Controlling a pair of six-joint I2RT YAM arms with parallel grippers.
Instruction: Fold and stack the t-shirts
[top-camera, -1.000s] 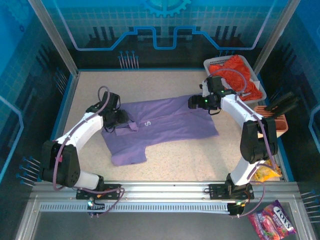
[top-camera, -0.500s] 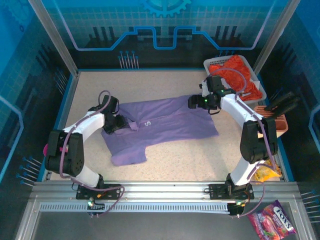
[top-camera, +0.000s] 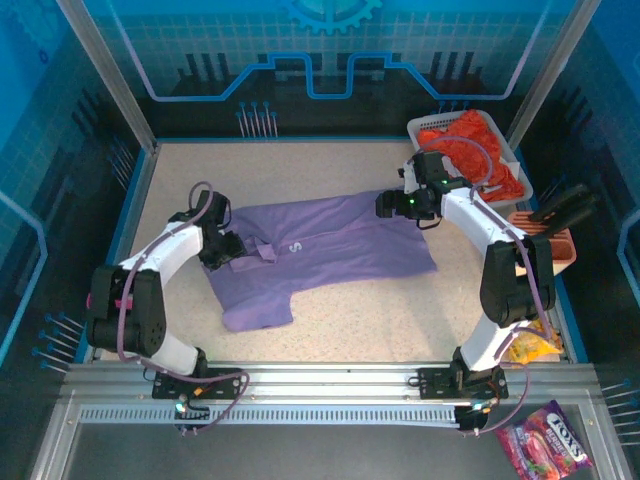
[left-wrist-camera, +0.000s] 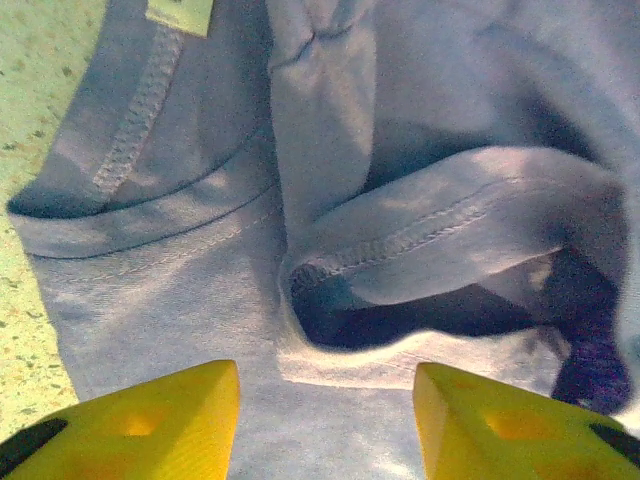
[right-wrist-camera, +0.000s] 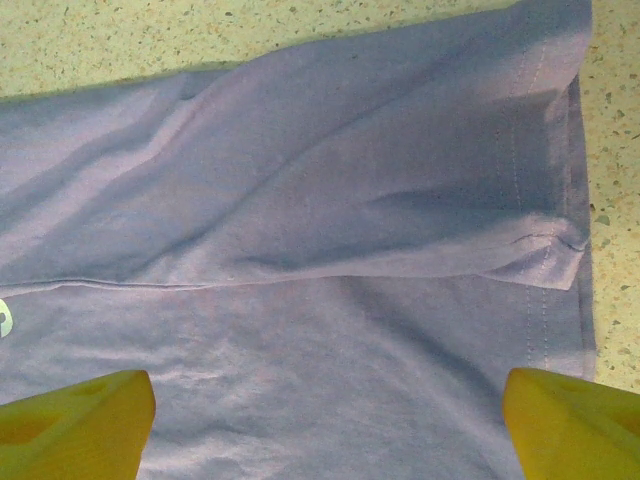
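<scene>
The lavender-purple t-shirt (top-camera: 330, 250) lies spread across the middle of the table, its left end rumpled. My left gripper (top-camera: 222, 248) hovers low over that end. In the left wrist view its yellow fingers stand apart (left-wrist-camera: 327, 400) above a folded sleeve hem (left-wrist-camera: 420, 240) beside the collar (left-wrist-camera: 130, 140), pinching nothing. My right gripper (top-camera: 392, 205) sits over the shirt's far right edge. It is wide open (right-wrist-camera: 325, 430), with smooth purple cloth (right-wrist-camera: 300, 300) below. The orange-red t-shirt (top-camera: 470, 145) lies bunched in the basket.
The white slatted basket (top-camera: 517, 165) stands at the back right corner. An orange-brown rack (top-camera: 545, 240) sits along the right edge, with a yellow packet (top-camera: 530, 345) nearer the front. A candy bag (top-camera: 548, 442) lies beyond the front rail. Blue walls enclose the table.
My left gripper has slid a little to the left along the shirt's collar end, its elbow swinging inward. The right arm and the shirt's body have not moved.
</scene>
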